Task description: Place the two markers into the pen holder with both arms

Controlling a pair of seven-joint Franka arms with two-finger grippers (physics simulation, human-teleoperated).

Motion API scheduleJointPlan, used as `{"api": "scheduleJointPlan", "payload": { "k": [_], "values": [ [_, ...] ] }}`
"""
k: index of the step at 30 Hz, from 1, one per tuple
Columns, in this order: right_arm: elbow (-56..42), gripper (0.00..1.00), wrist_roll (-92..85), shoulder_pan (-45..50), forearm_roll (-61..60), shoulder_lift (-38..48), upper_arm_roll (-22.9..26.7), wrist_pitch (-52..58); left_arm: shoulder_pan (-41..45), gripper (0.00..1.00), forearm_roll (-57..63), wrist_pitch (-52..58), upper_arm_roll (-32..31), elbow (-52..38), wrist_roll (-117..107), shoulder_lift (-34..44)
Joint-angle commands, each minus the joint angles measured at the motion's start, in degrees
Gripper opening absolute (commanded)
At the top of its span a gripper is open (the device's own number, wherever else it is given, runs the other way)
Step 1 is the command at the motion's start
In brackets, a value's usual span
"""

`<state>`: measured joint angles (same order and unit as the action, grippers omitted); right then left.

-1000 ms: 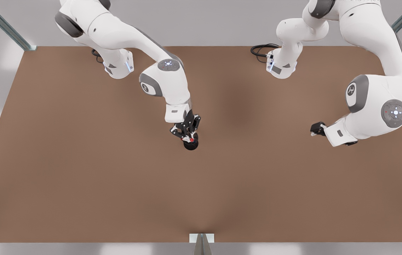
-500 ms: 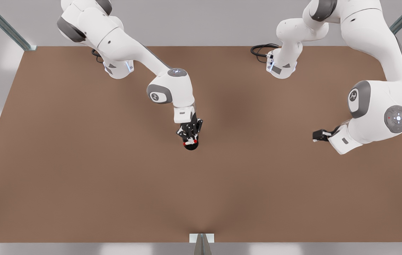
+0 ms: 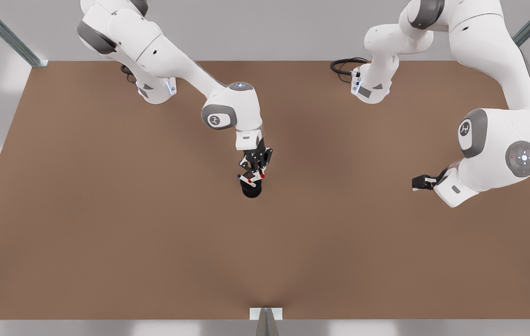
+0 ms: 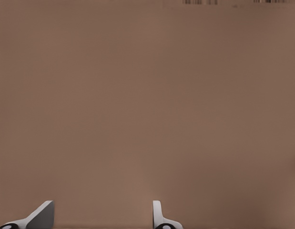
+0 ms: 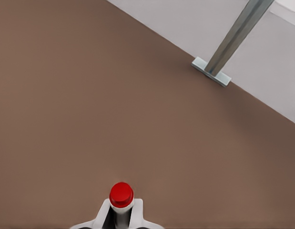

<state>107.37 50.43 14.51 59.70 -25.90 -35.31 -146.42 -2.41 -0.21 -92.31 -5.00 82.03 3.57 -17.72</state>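
The black mesh pen holder (image 3: 251,190) stands mid-table. Just above it my right gripper (image 3: 255,173) is shut on the red-capped marker (image 3: 256,177), which lies tilted across the holder's mouth. In the right wrist view the red cap (image 5: 121,193) pokes up between the white fingertips (image 5: 103,215). A dark blue cap (image 3: 239,176) shows at the holder's rim, toward the front view's left; whether that marker rests inside I cannot tell. My left gripper (image 3: 420,182) hangs open over bare table at the front view's right, its fingertips (image 4: 42,213) wide apart with nothing between them.
The brown table (image 3: 106,233) stretches wide around the holder. Both arm bases (image 3: 155,88) stand at the far edge, with a black cable (image 3: 344,65) by one. A metal post (image 5: 238,36) rises at a table corner.
My right arm's wrist has moved only slightly, and the gripper is still just above the holder. The red marker now lies more tilted; the blue cap has come into sight. My left gripper barely moved.
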Motion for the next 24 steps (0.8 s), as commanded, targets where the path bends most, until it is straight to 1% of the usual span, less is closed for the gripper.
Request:
{"api": "scheduleJointPlan", "payload": {
  "k": [1, 2, 3, 4, 6, 8, 9, 10, 11, 12, 13, 14, 15, 16, 17, 18, 19, 20, 21, 22, 23, 24],
  "values": [
    [0.3, 0.25, 15.7, 0.1, 2.2, -0.2, 0.0, 0.0, 0.0, 1.00, 0.0, -0.3, 0.0, 0.0, -3.2, 0.1],
    [0.2, 0.26, 17.8, 0.1, 4.3, -1.3, 0.0, -0.1, -0.1, 1.00, 0.0, -0.3, 0.0, 0.0, -3.2, 0.1],
    [0.1, 0.77, 21.5, 0.3, 8.0, -3.0, 0.0, -0.1, -0.1, 1.00, 0.0, -0.3, 0.0, 0.0, -3.2, 0.1],
    [0.0, 0.98, 22.9, 0.6, 9.1, -3.5, 0.0, -0.2, -0.1, 1.00, 0.0, -0.3, 0.0, 0.0, -3.2, 0.1],
    [-0.2, 1.00, 22.9, 0.6, 9.1, -3.8, 0.0, -0.2, -0.1, 1.00, 0.0, -0.3, 0.0, 0.0, -3.2, 0.1],
    [-1.0, 1.00, 22.3, 0.3, 9.0, -3.8, -0.1, -0.3, 0.1, 1.00, 0.0, -0.2, 0.0, 0.1, -3.3, 0.1],
    [-2.1, 1.00, 20.1, -1.5, 8.2, -3.2, -0.2, -0.1, 0.2, 1.00, 0.0, -0.2, 0.0, 0.1, -3.4, 0.1],
    [-2.5, 1.00, 13.5, -8.6, 3.2, -2.7, -4.7, 0.3, 0.3, 1.00, 0.0, -0.2, 0.0, 0.1, -3.4, 0.1],
    [-2.7, 1.00, 3.7, -18.0, -2.3, -2.7, -11.3, 0.9, 0.3, 1.00, 0.0, -0.1, 0.0, 0.1, -3.4, 0.1],
    [-3.7, 1.00, 1.9, -22.0, -3.1, -2.7, -14.9, 4.6, 0.3, 1.00, 0.0, 0.0, 0.0, 0.1, -3.4, 0.1],
    [-6.5, 1.00, -1.2, -27.2, -6.8, -2.8, -20.7, 13.3, 0.4, 1.00, 0.0, 0.1, -0.1, 0.1, -3.5, 0.2],
    [-9.6, 1.00, -4.5, -27.6, -8.7, -2.8, -22.2, 20.6, 0.4, 1.00, 0.0, 0.2, -0.2, 0.1, -3.6, 0.3],
    [-13.9, 1.00, -9.7, -27.7, -14.5, -2.8, -22.1, 24.1, 0.4, 1.00, 0.0, 0.3, -0.3, 0.1, -3.6, 0.5],
    [-17.8, 1.00, -15.7, -21.1, -25.7, 0.7, -10.2, 27.6, 0.6, 1.00, 0.0, 0.4, -0.5, 0.1, -4.3, 0.7],
    [-16.0, 1.00, -23.6, -14.3, -43.9, 11.9, 6.2, 29.1, 1.8, 1.00, 0.0, 0.6, -0.5, 0.0, -5.3, 1.0],
    [-14.6, 1.00, -31.5, -14.2, -52.5, 19.0, 14.3, 35.3, 2.9, 1.00, 0.0, 1.0, -0.5, 0.0, -6.5, 1.5],
    [-14.2, 1.00, -36.2, -14.6, -55.0, 22.8, 19.1, 40.9, 2.7, 1.00, -0.2, 1.0, -0.5, -0.1, -6.3, 1.6],
    [-14.2, 1.00, -42.2, -14.0, -56.5, 24.7, 24.8, 43.8, 2.5, 1.00, 0.1, 1.0, -0.1, -0.3, -6.1, 1.7],
    [-14.1, 1.00, -45.2, -10.9, -56.7, 24.8, 30.2, 47.0, 2.3, 1.00, 0.1, 0.9, -0.1, -0.5, -6.1, 1.6],
    [-14.1, 1.00, -51.1, -4.8, -56.9, 23.7, 38.2, 47.7, 1.7, 1.00, 0.1, 0.8, 0.0, -0.8, -6.2, 1.5],
    [-14.0, 1.00, -55.9, -2.8, -58.8, 23.5, 42.2, 47.9, 1.7, 1.00, 0.3, 0.9, 0.1, -1.6, -5.9, 1.3],
    [-12.8, 1.00, -56.1, -3.1, -59.1, 23.3, 41.5, 47.9, 1.7, 1.00, 0.5, 0.6, 0.1, -1.7, -5.7, 1.2]
  ]
}}
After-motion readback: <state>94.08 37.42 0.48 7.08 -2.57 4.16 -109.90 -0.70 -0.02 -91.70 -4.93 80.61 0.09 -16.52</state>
